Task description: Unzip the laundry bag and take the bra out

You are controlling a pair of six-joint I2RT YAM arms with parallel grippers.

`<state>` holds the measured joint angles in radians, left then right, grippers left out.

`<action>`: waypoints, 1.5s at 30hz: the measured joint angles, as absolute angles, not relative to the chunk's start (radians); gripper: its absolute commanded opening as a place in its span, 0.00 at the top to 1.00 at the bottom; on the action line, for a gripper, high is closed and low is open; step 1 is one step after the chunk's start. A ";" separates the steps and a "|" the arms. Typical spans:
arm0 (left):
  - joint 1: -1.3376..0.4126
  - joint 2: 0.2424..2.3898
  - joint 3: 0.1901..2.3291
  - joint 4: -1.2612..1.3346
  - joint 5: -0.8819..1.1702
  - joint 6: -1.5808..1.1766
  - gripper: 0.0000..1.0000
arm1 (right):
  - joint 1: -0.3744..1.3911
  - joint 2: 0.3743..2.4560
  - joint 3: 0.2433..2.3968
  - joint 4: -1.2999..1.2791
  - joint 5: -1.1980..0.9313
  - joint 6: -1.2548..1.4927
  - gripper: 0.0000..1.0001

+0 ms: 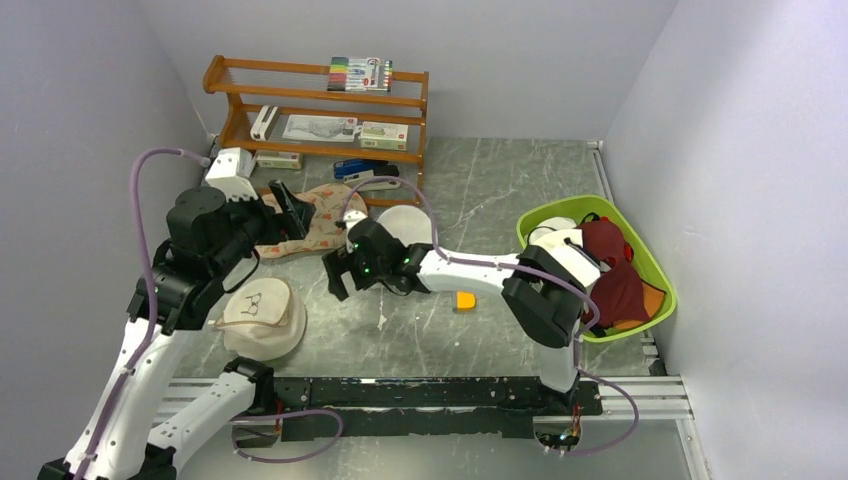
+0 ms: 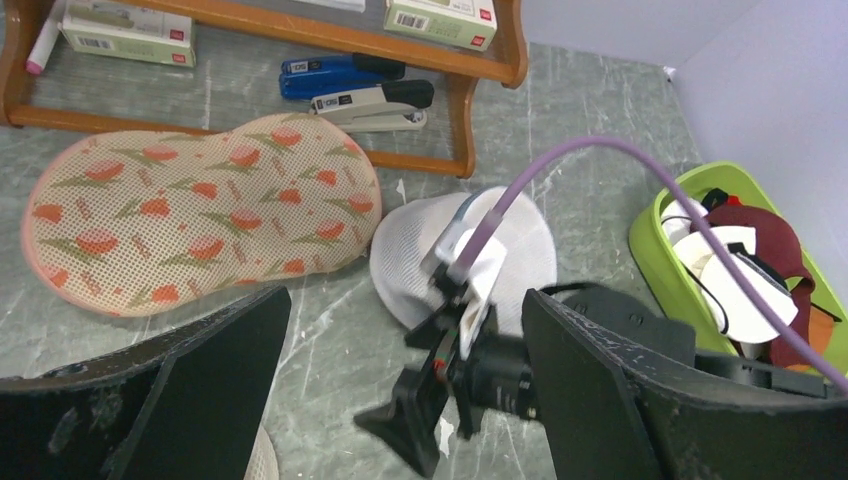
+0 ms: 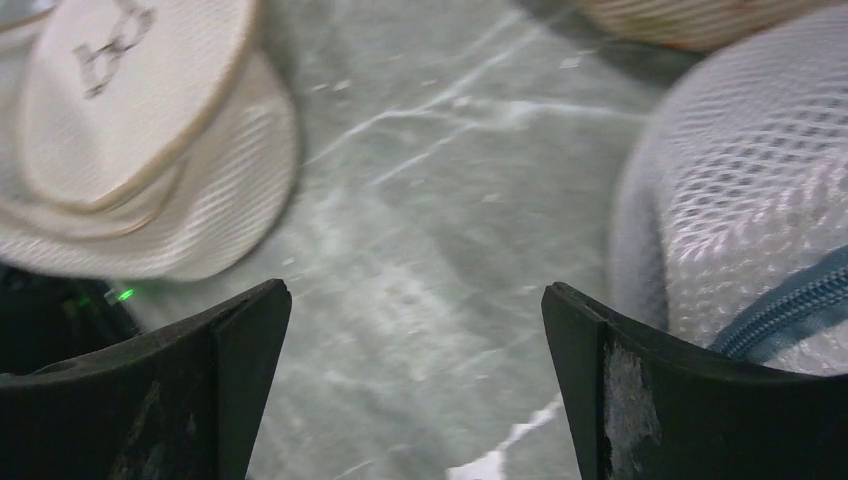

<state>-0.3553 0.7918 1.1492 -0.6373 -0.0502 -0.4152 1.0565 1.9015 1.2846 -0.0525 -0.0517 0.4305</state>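
At the far left, a round cream bag (image 1: 262,315) of mesh cloth lies on the grey marbled table (image 1: 500,190), with a drawn bra on its top. Above it the left gripper (image 1: 290,212) hangs with its two black jaws spread wide, holding nothing and touching nothing. The left wrist view shows bare stone and white mesh between its fingers.

Just beyond lies the laundry bag (image 2: 200,215), flat on the table in front of the wooden shelf (image 1: 315,95). It is a two-lobed peanut shape in beige netted fabric printed with orange-red flowers and green leaves, with a pinkish edge. Its zip cannot be made out. A blue stapler (image 2: 340,70) and a grey-black stapler (image 2: 375,100) lie under the shelf behind it.

Near the middle, the right gripper (image 1: 338,275) stands equally wide apart and empty, low over the table. The round cream bag lies to one side of it and the white mesh cylinder (image 3: 740,180), with its grey-blue zip, is close by the other finger.

Further right are a small yellow-orange block (image 1: 466,299) and a glossy green basket (image 1: 660,290) holding dark red and white garments.
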 measured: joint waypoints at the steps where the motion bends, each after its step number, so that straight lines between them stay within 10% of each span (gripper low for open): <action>1: -0.355 0.799 1.149 -0.640 -0.049 -0.415 0.02 | 1.040 1.901 1.284 -0.061 -0.030 0.426 0.00; 21: -0.368 1.357 1.142 -0.608 0.116 -0.392 0.06 | 0.771 1.738 1.115 0.003 -0.080 0.332 0.00; 39: -0.521 1.943 1.478 -0.581 -0.325 -0.391 0.17 | 0.759 1.183 0.708 0.009 -0.434 0.379 0.00; 45: -0.546 2.030 1.470 -0.573 -0.448 -0.384 0.40 | 0.759 1.048 0.701 -0.057 -0.429 0.377 0.00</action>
<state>-0.5457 2.0296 1.4696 -0.5728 -0.4480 -0.3843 0.7586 1.0485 0.7006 -0.0566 -0.4294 0.3767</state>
